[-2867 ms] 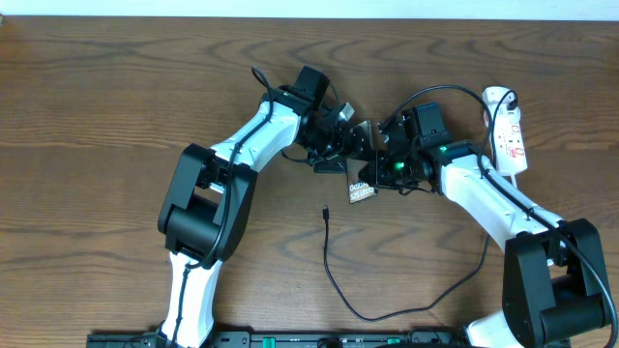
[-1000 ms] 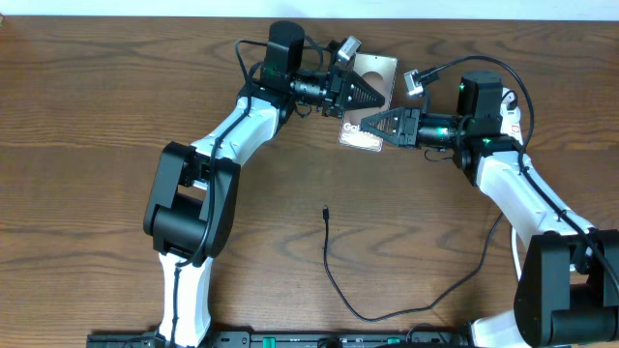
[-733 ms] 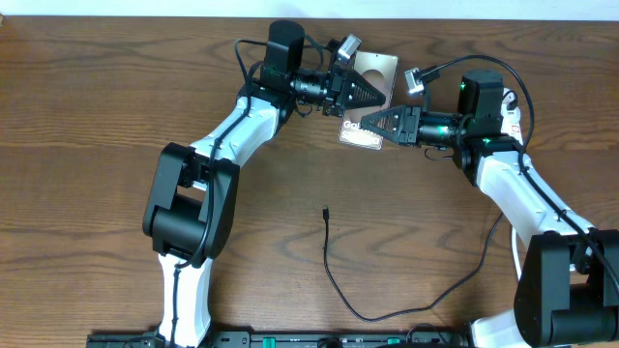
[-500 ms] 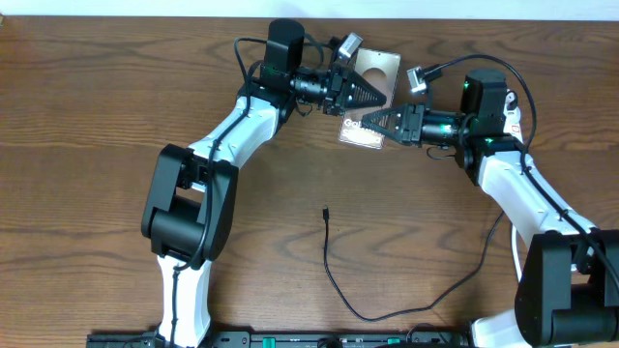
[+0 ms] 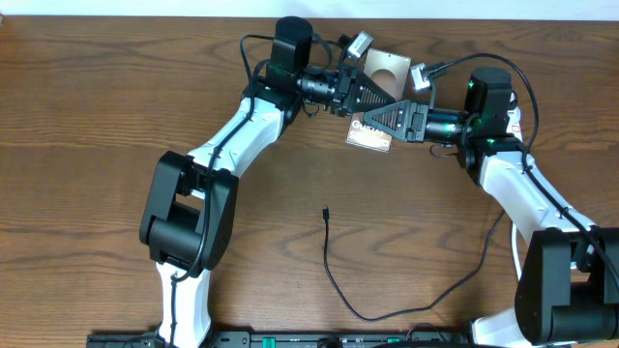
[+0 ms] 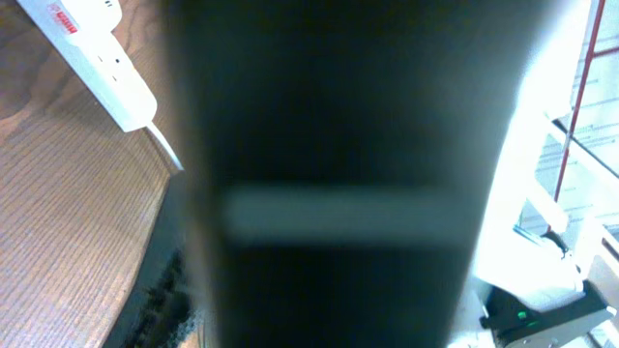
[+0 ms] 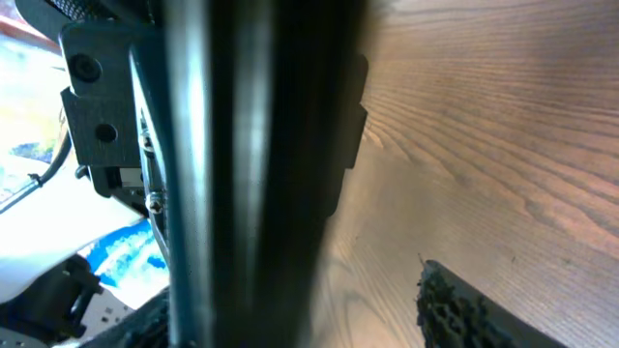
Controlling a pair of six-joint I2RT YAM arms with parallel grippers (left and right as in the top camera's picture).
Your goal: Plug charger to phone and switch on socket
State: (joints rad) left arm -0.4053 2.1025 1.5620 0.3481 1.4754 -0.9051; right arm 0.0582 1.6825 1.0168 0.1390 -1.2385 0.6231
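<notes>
Overhead: the phone [image 5: 385,66] is lifted at the far middle of the table [image 5: 97,145], tilted, with its bronze face and dark oval showing. Its white lettering is partly covered and unreadable. The left pincer [image 5: 379,97] pinches it. The right pincer [image 5: 369,120] meets its lower end, grip unclear. The charger [image 5: 326,215] lies loose nearer the front, well apart. The socket [image 5: 515,121] is mostly hidden behind the right arm.

Left wrist: a dark blur, likely the phone, fills the middle. The socket's red print is too small to read.

Right wrist: another dark blur hides the left half, and one ridged finger [image 7: 464,309] stands apart from it.
</notes>
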